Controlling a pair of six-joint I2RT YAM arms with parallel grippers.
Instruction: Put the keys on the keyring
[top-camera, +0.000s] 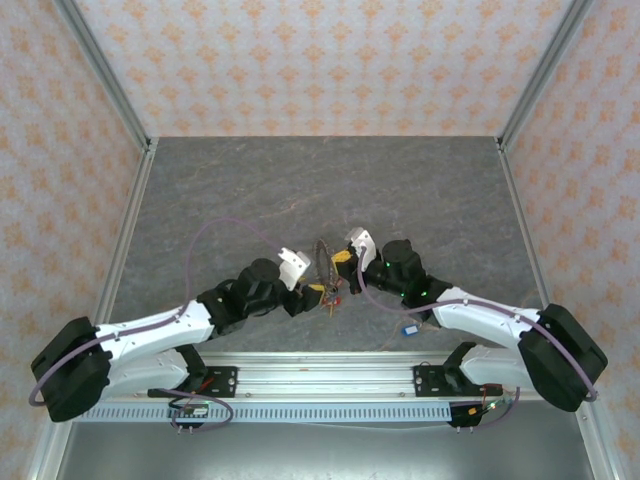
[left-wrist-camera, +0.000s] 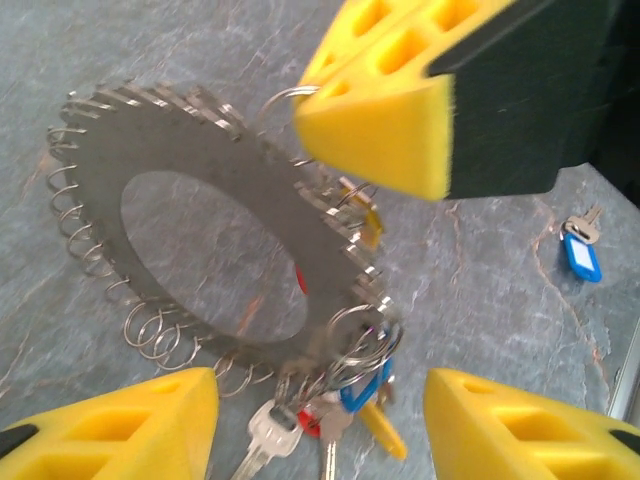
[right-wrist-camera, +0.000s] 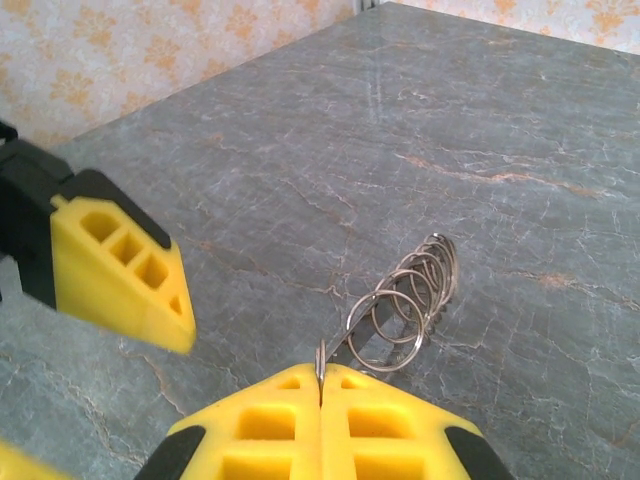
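Flat brownish-grey toothed keyring (left-wrist-camera: 150, 135) clamped edgewise in right gripper (right-wrist-camera: 320, 382), silver colour-tagged keys (left-wrist-camera: 320, 415) bunched at its 5 o'clock, left gripper (left-wrist-camera: 322, 385) with fingers apart, flanking them.

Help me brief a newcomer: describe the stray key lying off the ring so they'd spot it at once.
Start at the grey stone table, then find the right arm. Just beside its forearm, toward the bases, a small silver key with a blue tag lies flat. Unlike the other keys, bunched on the toothed keyring, it lies alone.
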